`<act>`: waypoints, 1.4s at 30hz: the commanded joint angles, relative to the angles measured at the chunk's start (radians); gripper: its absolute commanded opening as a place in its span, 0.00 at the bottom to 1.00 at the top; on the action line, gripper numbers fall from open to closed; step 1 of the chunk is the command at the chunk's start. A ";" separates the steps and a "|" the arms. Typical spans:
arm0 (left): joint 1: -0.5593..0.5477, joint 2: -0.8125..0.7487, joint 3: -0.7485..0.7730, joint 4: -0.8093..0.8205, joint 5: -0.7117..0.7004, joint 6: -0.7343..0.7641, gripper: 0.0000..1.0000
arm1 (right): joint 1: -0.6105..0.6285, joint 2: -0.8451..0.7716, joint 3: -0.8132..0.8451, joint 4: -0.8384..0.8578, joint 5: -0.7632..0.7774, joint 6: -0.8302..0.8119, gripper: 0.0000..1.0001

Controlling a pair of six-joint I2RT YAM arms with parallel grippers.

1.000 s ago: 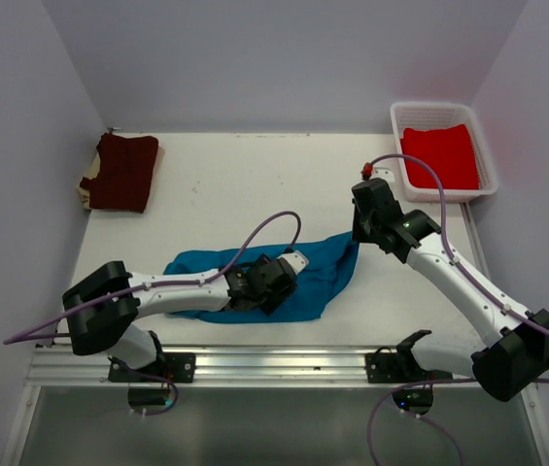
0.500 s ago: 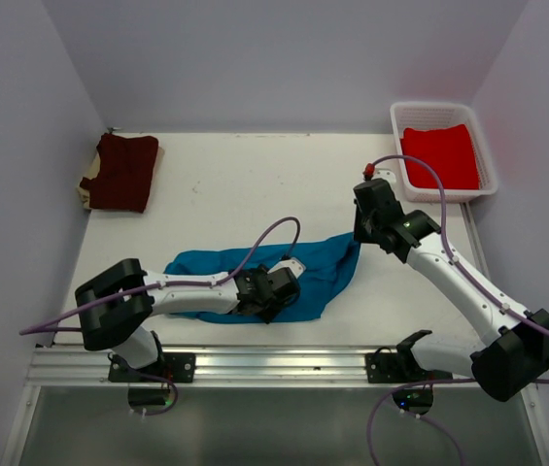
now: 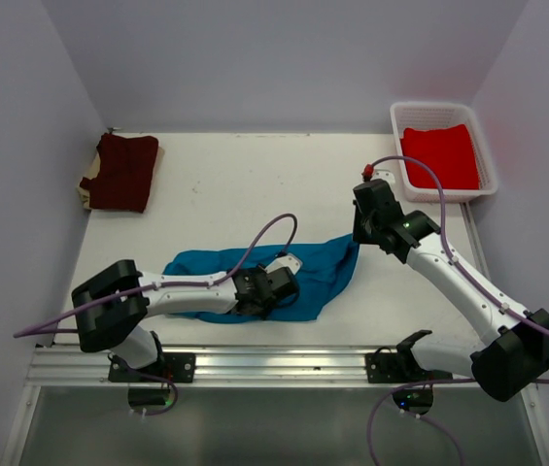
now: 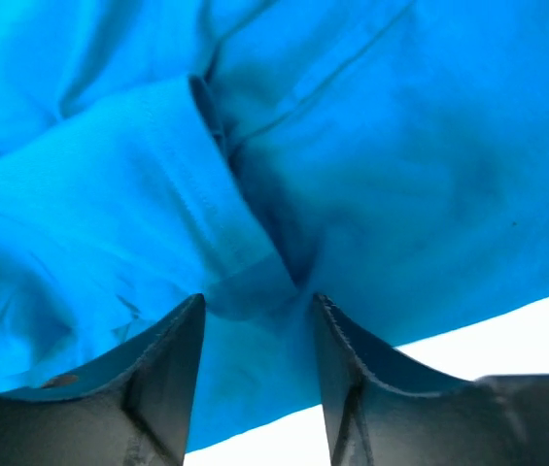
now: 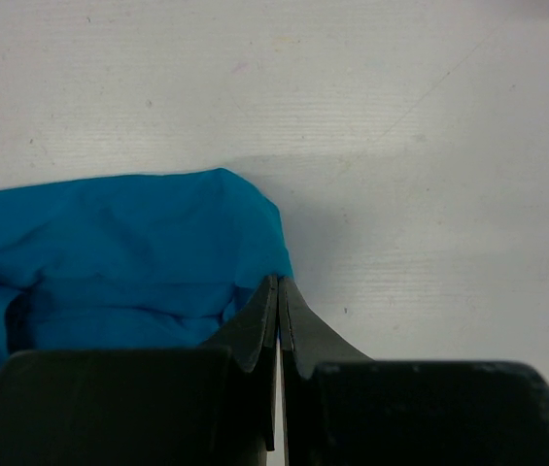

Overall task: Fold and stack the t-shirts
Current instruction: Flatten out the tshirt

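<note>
Teal shirt [image 3: 318, 277] lies crumpled on the near part of the table [image 3: 245, 184]. Left gripper [image 4: 255, 306], jaws part open, straddles a fold of it; right gripper [image 5: 278, 283], jaws closed, pinches its right corner. Maroon shirt [image 3: 121, 172] far left; red shirt [image 3: 439, 155] in basket [image 3: 397, 146]

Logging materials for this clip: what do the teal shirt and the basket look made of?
The teal shirt looks like soft matte knit cloth, possibly cotton: it wrinkles, drapes and shows stitched hems. The basket looks like rigid white plastic with mesh walls; its finish is too small to judge.
</note>
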 commanded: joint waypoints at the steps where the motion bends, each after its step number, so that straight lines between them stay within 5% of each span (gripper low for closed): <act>1: -0.003 -0.037 0.048 -0.020 -0.041 -0.026 0.55 | -0.006 -0.008 0.000 0.032 -0.009 -0.013 0.00; 8: -0.005 -0.061 0.035 0.003 -0.022 -0.027 0.63 | -0.006 -0.007 0.000 0.033 -0.008 -0.017 0.00; 21: -0.003 -0.016 0.003 0.037 -0.016 -0.038 0.30 | -0.008 -0.024 -0.011 0.032 -0.012 -0.017 0.00; 23: -0.003 -0.011 -0.001 0.038 -0.021 -0.039 0.30 | -0.008 -0.031 -0.011 0.030 -0.015 -0.014 0.00; 28: -0.003 -0.027 -0.023 0.075 0.008 -0.049 0.50 | -0.006 -0.041 -0.016 0.026 -0.018 -0.010 0.00; 34: -0.003 -0.034 -0.035 0.092 0.017 -0.056 0.49 | -0.008 -0.047 -0.020 0.027 -0.018 -0.008 0.00; 42: -0.003 -0.051 -0.027 0.091 -0.019 -0.073 0.35 | -0.006 -0.047 -0.020 0.030 -0.021 -0.010 0.00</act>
